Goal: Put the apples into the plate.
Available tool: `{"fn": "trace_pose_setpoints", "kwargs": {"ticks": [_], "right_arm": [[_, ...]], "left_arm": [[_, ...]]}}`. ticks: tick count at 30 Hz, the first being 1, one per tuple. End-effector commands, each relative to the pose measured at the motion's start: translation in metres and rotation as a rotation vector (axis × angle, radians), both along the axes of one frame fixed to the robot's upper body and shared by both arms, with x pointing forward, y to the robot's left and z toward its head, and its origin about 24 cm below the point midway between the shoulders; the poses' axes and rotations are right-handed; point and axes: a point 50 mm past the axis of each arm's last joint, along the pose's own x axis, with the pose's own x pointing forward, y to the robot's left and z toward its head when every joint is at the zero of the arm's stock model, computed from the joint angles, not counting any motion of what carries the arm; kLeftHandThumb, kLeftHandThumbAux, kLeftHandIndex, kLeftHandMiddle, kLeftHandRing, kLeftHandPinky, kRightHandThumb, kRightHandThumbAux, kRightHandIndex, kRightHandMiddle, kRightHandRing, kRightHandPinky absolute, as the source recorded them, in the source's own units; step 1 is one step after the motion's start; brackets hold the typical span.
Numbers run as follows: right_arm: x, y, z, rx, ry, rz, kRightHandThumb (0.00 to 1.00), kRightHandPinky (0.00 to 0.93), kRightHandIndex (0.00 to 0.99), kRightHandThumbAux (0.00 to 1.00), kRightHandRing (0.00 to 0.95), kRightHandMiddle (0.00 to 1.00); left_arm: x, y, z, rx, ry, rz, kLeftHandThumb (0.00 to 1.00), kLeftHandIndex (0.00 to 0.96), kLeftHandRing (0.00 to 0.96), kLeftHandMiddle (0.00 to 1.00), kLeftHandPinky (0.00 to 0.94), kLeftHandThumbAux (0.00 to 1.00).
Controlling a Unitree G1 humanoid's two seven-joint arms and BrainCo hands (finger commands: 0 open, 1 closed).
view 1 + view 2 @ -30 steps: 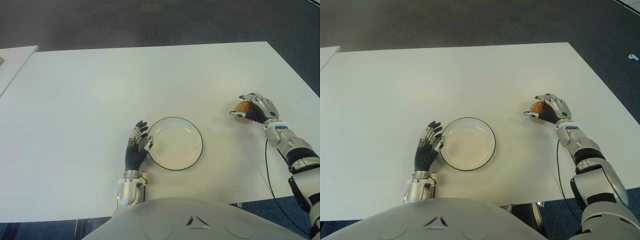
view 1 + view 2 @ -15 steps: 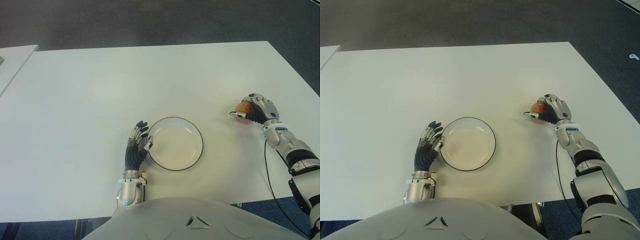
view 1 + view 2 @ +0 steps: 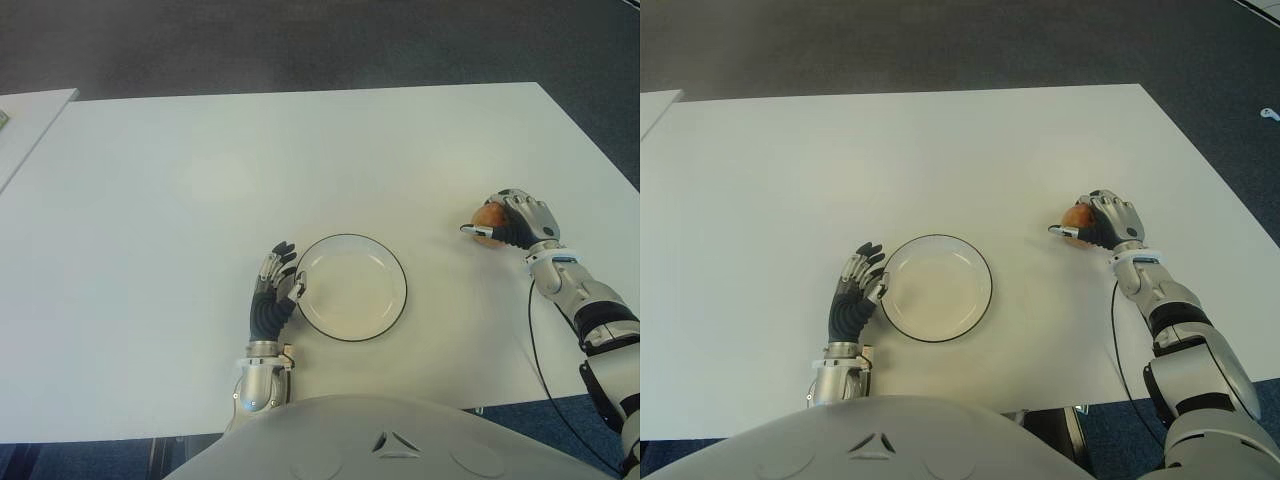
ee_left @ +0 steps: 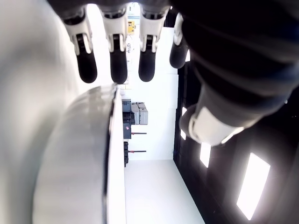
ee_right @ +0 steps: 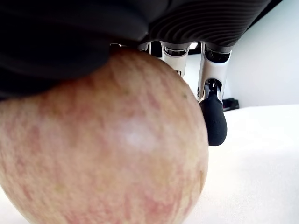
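1. Compared with the frame one second earlier, the right hand [image 3: 520, 222] has closed more tightly over the apple [image 3: 488, 217] and sits very slightly farther toward the robot's right; the plate [image 3: 352, 287] and the left hand [image 3: 277, 290] show no change of place.
2. Right hand: fingers curled over the top and far side of the apple, with the thumb tip reaching out toward the plate side. In the right wrist view the apple [image 5: 103, 144] fills the palm, and one dark fingertip [image 5: 213, 122] hangs just beside the fruit.
3. Apple: red-yellow, mottled skin. It is at the right side of the white surface [image 3: 300, 160], well apart from the plate. Whether it touches the surface or is just clear of it cannot be told.
4. Plate: round, white, with a thin dark rim; it lies near the front edge of the surface, before the robot's torso, and holds nothing.
5. Left hand: shown just beside the left rim of the plate, fingers extended and loosely spread, grasping nothing. In the left wrist view four dark fingertips [image 4: 118, 69] point past the curved plate edge [image 4: 111, 140].
6. Second surface: a corner of another pale table [image 3: 30, 115] appears at the far left.
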Motion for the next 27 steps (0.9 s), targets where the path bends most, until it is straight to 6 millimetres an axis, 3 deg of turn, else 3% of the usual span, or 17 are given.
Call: {"fn": "trace_pose_setpoints", "kwargs": {"ticks": [1,8,19,27], "right_arm": [[-0.017,0.004,-0.024,-0.002,0.115,0.013,0.704,0.769,0.440,0.718,0.822,0.824],[-0.014,0.004,-0.021,0.015,0.100,-0.002,0.707,0.799,0.440,0.717,0.838,0.846],[-0.007,0.006,-0.012,0.038,0.070,0.009,0.707,0.752,0.441,0.717,0.820,0.825],[0.007,0.013,0.015,0.103,-0.031,0.029,0.711,0.749,0.441,0.716,0.799,0.807]], "left_arm": [[0.000,-0.003,-0.006,-0.011,0.038,0.002,0.192,0.145,0.196,0.184,0.234,0.690],[0.000,-0.003,-0.005,-0.008,0.031,0.006,0.177,0.141,0.201,0.182,0.255,0.691],[-0.001,-0.002,-0.005,-0.003,0.032,0.010,0.174,0.145,0.216,0.195,0.252,0.707],[-0.001,-0.001,-0.004,0.000,0.034,0.018,0.197,0.148,0.225,0.201,0.255,0.722]]}}
